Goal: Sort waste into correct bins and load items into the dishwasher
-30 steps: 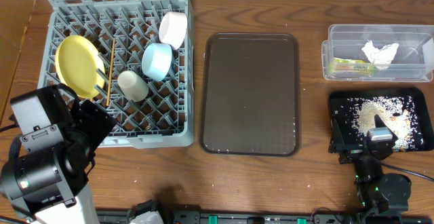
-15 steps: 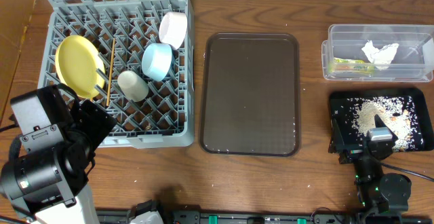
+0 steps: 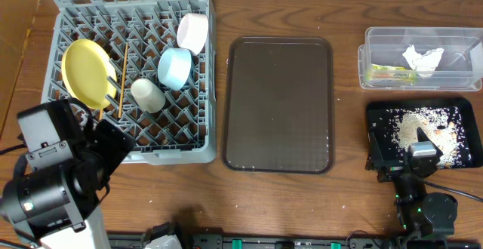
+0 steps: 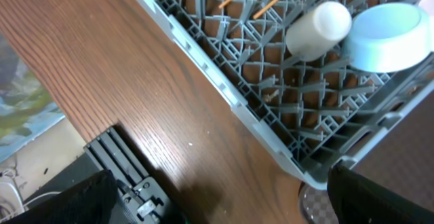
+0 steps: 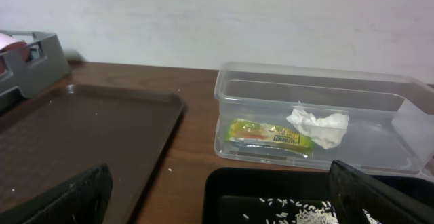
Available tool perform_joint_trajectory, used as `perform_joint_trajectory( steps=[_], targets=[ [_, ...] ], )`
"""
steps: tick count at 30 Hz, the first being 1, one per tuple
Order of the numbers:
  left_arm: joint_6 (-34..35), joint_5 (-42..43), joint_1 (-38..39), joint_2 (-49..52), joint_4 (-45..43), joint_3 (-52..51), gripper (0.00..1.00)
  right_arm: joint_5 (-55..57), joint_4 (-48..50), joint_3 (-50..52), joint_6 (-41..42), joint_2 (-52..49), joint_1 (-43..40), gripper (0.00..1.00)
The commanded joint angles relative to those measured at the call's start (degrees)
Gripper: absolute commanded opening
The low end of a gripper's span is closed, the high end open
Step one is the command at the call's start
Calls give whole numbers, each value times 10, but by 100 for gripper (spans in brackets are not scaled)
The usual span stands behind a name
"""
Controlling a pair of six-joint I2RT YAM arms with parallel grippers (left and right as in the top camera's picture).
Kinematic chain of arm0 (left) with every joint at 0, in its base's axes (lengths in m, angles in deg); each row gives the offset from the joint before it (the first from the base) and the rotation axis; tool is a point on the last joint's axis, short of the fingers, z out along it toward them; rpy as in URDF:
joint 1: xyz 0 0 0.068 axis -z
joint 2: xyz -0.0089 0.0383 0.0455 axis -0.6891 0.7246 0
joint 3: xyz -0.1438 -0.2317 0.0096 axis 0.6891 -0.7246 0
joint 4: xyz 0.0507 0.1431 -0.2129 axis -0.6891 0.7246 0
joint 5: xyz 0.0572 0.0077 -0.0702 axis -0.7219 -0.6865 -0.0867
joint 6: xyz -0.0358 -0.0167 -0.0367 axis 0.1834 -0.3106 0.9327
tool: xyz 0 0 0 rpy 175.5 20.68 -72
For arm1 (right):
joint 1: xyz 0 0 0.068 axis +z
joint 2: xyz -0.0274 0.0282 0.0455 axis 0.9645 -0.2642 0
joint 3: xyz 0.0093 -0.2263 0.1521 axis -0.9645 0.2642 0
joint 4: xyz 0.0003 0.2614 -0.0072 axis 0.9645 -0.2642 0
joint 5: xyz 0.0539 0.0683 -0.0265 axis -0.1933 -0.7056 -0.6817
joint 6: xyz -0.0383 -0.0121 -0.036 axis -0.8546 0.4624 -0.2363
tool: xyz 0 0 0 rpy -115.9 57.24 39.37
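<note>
Wood-grain table [image 3: 347, 196] lies under your left gripper [image 4: 224, 195], which hangs with jaws spread wide and bare just off the near wall of the grey rack [image 3: 173, 157], and your right gripper [image 5: 220, 198] is equally wide and bare, low by the black tray [image 3: 375, 113] of rice [image 3: 426, 128]. Sorting looks finished to me, with plate [image 3: 84, 72], blue bowl [image 3: 175, 66], pale bowl [image 3: 192, 32], cup [image 3: 148, 95] and chopsticks [image 3: 122, 79] racked and tissue [image 3: 423, 57] and wrapper [image 3: 390, 73] in the clear tub [image 3: 364, 56], so draw back gently without clipping that wall. Your left arm [image 3: 53, 189] is reached out by the rack's near-left corner, and your right arm [image 3: 419, 204] sits folded low at the table's near edge.
</note>
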Motion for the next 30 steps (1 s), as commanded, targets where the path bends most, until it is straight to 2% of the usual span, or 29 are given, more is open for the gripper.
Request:
perform_joint_trajectory(
  steps=[1,4,9,11,17,22,30],
  targets=[
    [-12,17,26,-16,-6,-36,99,6,-2,2,-6,4,7,99],
    [-63,23,75,-48,-50,-100,99,6,-2,2,-6,4,6,99],
    [-204,131,142,-146,-275,-273,99,6,-2,2,-6,4,6,99],
    [-236,169,158,-192,-360,-348,99,6,-2,2,-6,4,7,99],
    [-238,179,189,-317,-527,-541,99,6,-2,2,-6,4,6,99],
    [-238,179,218,-424,-711,-696,99,6,-2,2,-6,4,6,99],
    [-238,179,240,-536,-847,-811,99,6,-2,2,-6,4,6,99]
  ],
)
